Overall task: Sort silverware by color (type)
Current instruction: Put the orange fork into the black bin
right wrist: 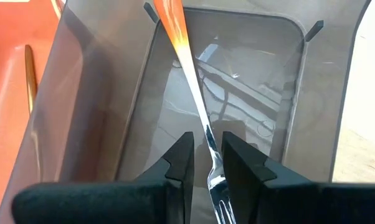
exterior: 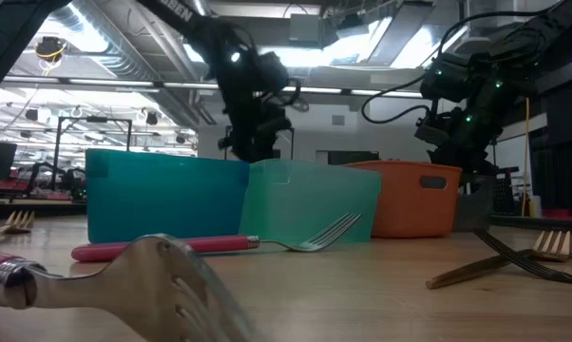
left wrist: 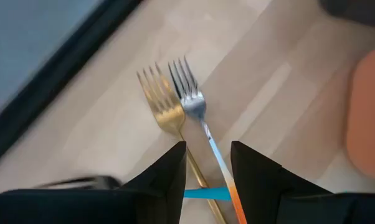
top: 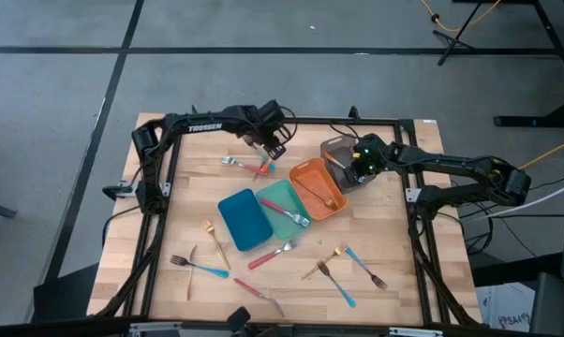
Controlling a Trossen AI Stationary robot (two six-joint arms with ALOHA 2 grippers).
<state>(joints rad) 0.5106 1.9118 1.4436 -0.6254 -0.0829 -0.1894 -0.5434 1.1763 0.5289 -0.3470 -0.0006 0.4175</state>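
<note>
My left gripper (top: 271,148) (left wrist: 207,147) hovers open over two forks lying side by side on the table near its far edge: a gold fork (left wrist: 164,111) and a silver-headed fork with an orange handle (left wrist: 194,102). Their handles run between my fingers, and I cannot tell if they touch. My right gripper (top: 355,170) (right wrist: 205,158) is part open over an orange-handled fork (right wrist: 186,59) in the grey see-through tray (right wrist: 312,93) (top: 336,150). An orange tray (top: 305,178), a teal tray (top: 274,198) and a blue tray (top: 244,220) stand in a row mid-table. My right gripper hovers over the orange-handled fork at its silver neck (right wrist: 207,138), just behind the tines (right wrist: 220,202). The fingers (right wrist: 180,163) come from above, pointing down. The fork lies in the grey tray.
A gold utensil (top: 324,197) lies in the orange tray and a silver fork (top: 293,218) rests on the teal tray. More forks with gold (top: 213,240), blue (top: 203,269) (top: 364,268) and red (top: 269,255) handles lie scattered over the near half of the table. A black frame (top: 291,120) rims the table.
</note>
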